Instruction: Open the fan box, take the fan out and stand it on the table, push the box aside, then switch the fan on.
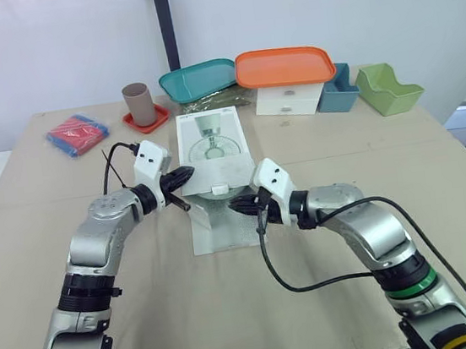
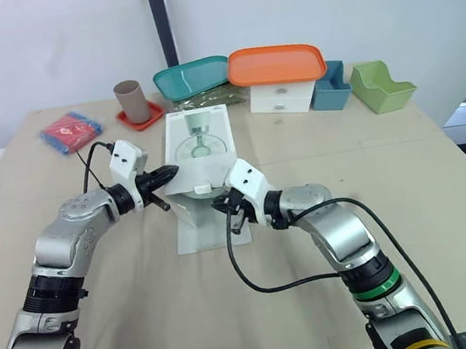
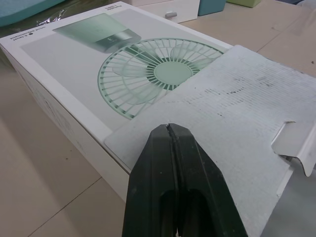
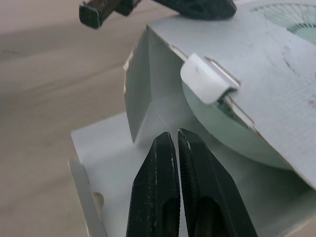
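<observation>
Stock of the counter point(image 1: 360, 167) as I read it from the head cameras, 12 o'clock being the far edge.

1. White cardboard fan box point(image 1: 212, 143), printed with a pale green fan. It lies flat at the centre of the counter, long axis running 12 to 6. Its 6 o'clock end is open.
2. Grey-backed top flap point(image 3: 237, 108), folded back over the box lid, with a small tuck tab curled at its edge.
3. Lower flap point(image 1: 222, 227), spread flat on the counter at 6 o'clock of the box.
4. Pale green round fan point(image 4: 222, 128), inside the box. I see only a curved edge of it in the open mouth, under the folded flap.
5. Left tool point(image 1: 186, 176), at 8 o'clock of the box. Its fingers are pressed together with nothing between them that I can see, and the tip sits over the edge of the top flap.
6. Right tool point(image 1: 238, 204), at 5 o'clock of the box. Its fingers are all but pressed together and hold nothing. They point into the open mouth, just short of the fan.
7. Bystanders along the far edge: brown cup point(image 1: 139, 103) at 11, teal tray point(image 1: 198, 78) and orange tray point(image 1: 284, 65) near 12, green bin point(image 1: 387, 88) at 1.

Progress, in my judgement: the opening is done or nearly so. The fan is not yet out of the box. Drawing it out, standing it up, pushing the box aside and switching the fan on all remain.
</observation>
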`<state>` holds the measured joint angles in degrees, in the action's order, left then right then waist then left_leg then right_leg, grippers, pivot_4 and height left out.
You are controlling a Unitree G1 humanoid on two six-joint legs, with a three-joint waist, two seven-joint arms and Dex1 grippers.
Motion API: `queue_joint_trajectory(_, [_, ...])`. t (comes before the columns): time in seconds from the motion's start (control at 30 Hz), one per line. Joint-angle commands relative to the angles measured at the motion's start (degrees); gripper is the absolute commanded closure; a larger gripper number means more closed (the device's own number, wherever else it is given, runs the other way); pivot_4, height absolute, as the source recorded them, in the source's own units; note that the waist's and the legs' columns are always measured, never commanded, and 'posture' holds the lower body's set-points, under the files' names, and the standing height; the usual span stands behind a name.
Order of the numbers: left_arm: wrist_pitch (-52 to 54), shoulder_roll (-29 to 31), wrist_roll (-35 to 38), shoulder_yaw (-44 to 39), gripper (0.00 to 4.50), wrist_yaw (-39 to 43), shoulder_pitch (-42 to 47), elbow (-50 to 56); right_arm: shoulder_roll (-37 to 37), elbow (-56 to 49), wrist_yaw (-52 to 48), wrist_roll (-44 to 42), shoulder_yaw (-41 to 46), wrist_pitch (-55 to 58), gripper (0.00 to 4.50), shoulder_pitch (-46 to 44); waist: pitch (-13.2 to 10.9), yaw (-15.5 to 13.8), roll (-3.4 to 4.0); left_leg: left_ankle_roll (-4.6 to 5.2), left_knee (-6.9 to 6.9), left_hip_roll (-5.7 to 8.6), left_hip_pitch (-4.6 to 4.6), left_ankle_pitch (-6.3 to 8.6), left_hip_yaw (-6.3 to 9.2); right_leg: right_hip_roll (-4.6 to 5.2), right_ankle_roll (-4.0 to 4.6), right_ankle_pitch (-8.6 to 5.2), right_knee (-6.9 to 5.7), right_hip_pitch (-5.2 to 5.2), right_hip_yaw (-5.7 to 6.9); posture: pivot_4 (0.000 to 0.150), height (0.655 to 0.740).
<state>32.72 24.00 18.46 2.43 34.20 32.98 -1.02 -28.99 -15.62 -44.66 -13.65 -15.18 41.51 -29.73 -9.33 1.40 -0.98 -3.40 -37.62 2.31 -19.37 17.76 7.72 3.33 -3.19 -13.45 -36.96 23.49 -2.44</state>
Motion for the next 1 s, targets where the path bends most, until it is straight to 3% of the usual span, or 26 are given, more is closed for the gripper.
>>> queue_joint_trajectory(0.03, [0.8, 0.32, -0.68, 0.01, 4.5, 0.01, -0.25, 0.63, -2.64, -3.29, -0.72, -1.21, 2.86, 1.79, 4.33, 0.07, 0.0, -0.01, 0.0, 0.0, 0.0, 0.0, 0.0, 0.0, 0.0, 0.0, 0.0, 0.0, 0.0, -0.01, 0.0, 0.15, 0.74])
queue_joint_trajectory(0.33, [0.85, 0.43, -0.67, 0.12, 4.5, 0.34, -0.56, 0.9, -7.55, 2.12, 2.49, 3.47, 3.69, -0.94, 4.33, -0.06, 0.0, 0.01, -0.01, 0.01, 0.0, -0.01, 0.01, 0.01, -0.04, -0.01, -0.01, 0.0, 0.0, -0.01, 0.0, 0.15, 0.74])
queue_joint_trajectory(0.67, [0.87, 0.18, -0.57, 0.19, 4.5, 0.3, -0.37, 1.29, -1.01, 11.91, 8.8, 7.39, 4.7, -10.88, 4.33, -3.69, 0.0, 0.04, -0.01, -0.09, 0.0, -0.01, 0.01, -0.05, -0.06, 0.0, -0.01, 0.0, 0.0, 0.0, -0.02, 0.15, 0.74])
queue_joint_trajectory(1.0, [1.56, 0.05, -0.54, 0.2, 4.5, -0.04, -1.05, 2.36, 2.48, 14.95, 7.33, 7.51, 3.76, -15.14, 4.33, -4.97, 0.0, 0.06, 0.0, -0.09, 0.0, -0.02, 0.01, -0.05, -0.06, -0.01, 0.0, 0.0, 0.0, 0.01, -0.03, 0.15, 0.74])
